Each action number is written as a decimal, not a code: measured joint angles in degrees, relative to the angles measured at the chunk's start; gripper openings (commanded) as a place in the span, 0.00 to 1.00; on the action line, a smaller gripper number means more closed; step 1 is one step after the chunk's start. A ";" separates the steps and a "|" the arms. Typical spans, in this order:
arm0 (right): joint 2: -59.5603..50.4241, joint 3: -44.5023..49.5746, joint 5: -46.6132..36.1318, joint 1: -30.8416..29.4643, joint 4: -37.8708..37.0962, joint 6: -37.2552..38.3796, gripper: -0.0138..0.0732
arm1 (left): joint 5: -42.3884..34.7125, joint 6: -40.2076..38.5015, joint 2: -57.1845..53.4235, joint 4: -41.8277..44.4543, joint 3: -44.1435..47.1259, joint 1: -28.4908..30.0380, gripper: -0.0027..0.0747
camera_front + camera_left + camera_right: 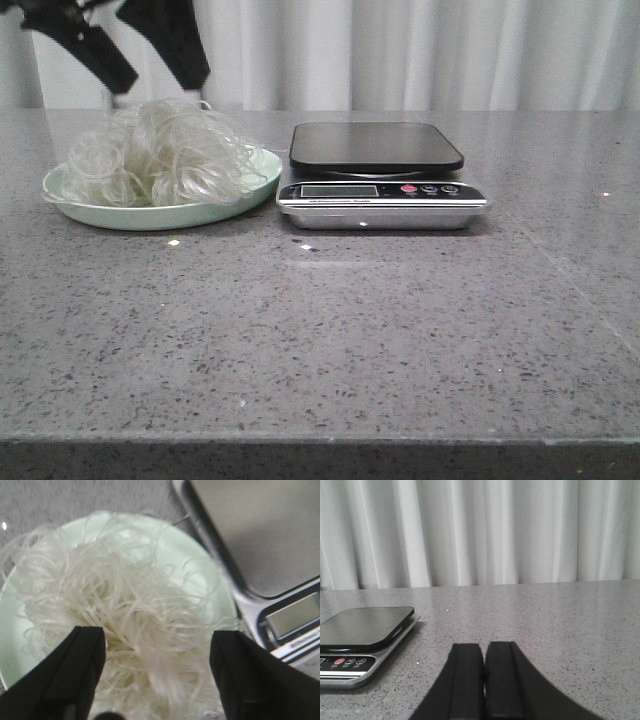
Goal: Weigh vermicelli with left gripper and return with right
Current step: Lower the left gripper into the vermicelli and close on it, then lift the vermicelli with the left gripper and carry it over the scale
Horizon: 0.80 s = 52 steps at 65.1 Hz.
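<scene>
The scale (383, 180) sits mid-table; just left, toward the table's (320, 340) left edge, the vermicelli (160, 155) fills its plate (160, 214). Left gripper (157, 667) hovers spread above — arm cropped. Right gripper (485, 672) is closed, empty.

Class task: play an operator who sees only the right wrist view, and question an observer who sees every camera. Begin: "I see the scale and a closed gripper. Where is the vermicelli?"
Observer: The vermicelli is piled on a pale green plate just left of the scale, seen from the front.
Operator: Where is the left gripper?
Observer: The left gripper hangs above the mound, its jaws wide open with one finger on each side of the noodles.
Operator: Is anything on the scale platform?
Observer: No, the front view shows the dark platform bare.
Operator: Does the right gripper appear in the front view?
Observer: No, only the left arm shows there, at the top left corner.
</scene>
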 measured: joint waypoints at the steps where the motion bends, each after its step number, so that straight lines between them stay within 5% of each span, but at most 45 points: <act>1: 0.00 0.00 0.00 0.00 0.00 0.00 0.35 | 0.23 -0.15 0.20 0.20 -0.13 0.00 0.69; 13: 0.00 0.00 -0.03 0.00 0.00 0.00 0.35 | 3.96 -2.08 3.62 2.32 -1.26 0.00 0.61; 19: 0.00 0.00 -0.03 0.00 0.00 0.00 0.35 | 4.93 -2.43 4.65 2.40 -1.50 0.00 0.38; 22: 0.00 0.00 -0.03 0.00 0.00 0.00 0.35 | 4.98 -2.43 4.92 2.40 -1.64 0.00 0.17; 28: 0.00 0.00 -0.03 0.00 0.00 0.00 0.35 | 5.70 -2.18 4.92 2.40 -2.38 0.00 0.24; 52: 0.00 0.00 -0.12 0.00 0.00 0.00 0.35 | 11.08 -1.97 5.58 3.03 -17.86 -2.06 0.20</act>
